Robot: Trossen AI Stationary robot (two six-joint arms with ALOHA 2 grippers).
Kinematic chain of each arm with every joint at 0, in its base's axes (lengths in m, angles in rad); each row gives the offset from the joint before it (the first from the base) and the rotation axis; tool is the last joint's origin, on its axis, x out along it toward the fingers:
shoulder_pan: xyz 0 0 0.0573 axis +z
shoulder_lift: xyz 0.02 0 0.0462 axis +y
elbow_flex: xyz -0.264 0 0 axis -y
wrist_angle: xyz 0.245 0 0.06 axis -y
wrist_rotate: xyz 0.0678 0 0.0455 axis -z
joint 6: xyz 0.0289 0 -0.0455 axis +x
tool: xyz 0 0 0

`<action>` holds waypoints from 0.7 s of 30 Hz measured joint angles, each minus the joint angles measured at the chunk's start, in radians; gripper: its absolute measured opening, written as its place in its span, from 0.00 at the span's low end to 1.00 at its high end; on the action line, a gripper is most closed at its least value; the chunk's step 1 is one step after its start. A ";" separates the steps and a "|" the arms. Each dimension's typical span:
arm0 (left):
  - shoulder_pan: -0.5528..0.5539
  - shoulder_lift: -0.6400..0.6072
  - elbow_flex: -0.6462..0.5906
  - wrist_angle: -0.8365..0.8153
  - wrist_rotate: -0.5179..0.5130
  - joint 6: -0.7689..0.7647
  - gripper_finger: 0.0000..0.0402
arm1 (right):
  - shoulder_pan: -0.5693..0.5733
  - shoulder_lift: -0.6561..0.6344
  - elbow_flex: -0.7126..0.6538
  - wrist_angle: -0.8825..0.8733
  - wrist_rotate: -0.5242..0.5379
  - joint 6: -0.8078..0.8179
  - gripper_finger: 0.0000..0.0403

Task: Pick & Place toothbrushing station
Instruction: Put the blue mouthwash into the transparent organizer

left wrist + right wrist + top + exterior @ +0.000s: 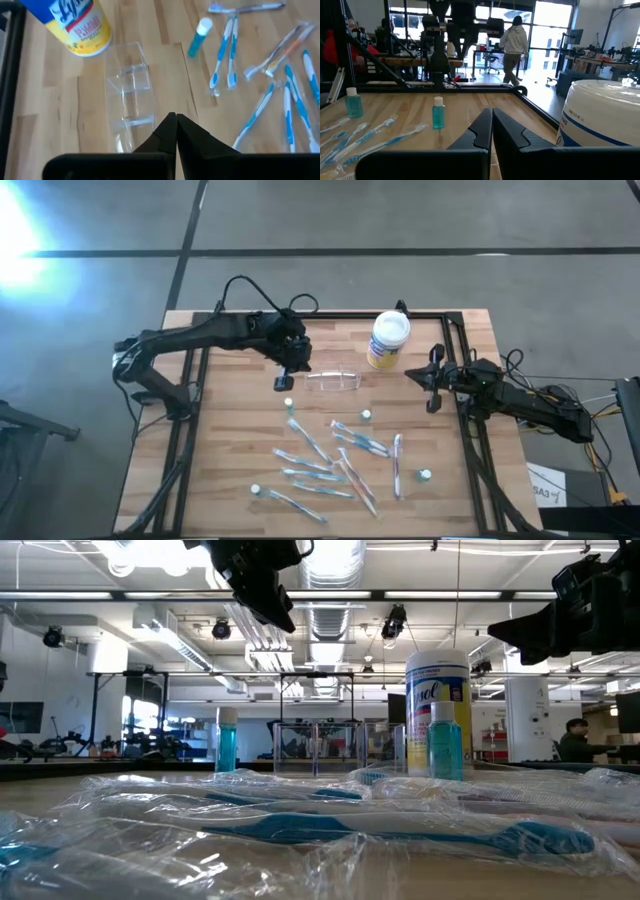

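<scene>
The toothbrushing station (333, 381) is a clear plastic holder that rests on its underside on the table, just left of the yellow-labelled canister (388, 341); it also shows in the left wrist view (127, 95) and the low view (325, 748). My left gripper (284, 383) hovers shut, left of the holder and above the table (172, 119), touching nothing. My right gripper (432, 390) waits shut at the table's right edge (491, 114), holding nothing.
Several wrapped toothbrushes (325, 460) lie scattered over the near half of the table. Small blue bottles (366, 416) stand among them, one (199, 36) close to the holder. A black frame rail (330, 316) runs along the far edge. A person (513, 47) walks in the room beyond.
</scene>
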 joint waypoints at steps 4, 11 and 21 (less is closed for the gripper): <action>-0.010 0.004 -0.001 -0.013 -0.022 0.069 0.09 | 0.000 0.000 0.000 0.000 0.000 0.000 0.02; -0.036 0.005 -0.003 -0.049 -0.033 0.106 0.23 | 0.000 0.001 0.000 0.000 0.000 0.000 0.02; -0.130 0.012 -0.040 -0.100 -0.015 0.252 0.46 | 0.000 0.002 0.000 0.000 0.000 -0.001 0.02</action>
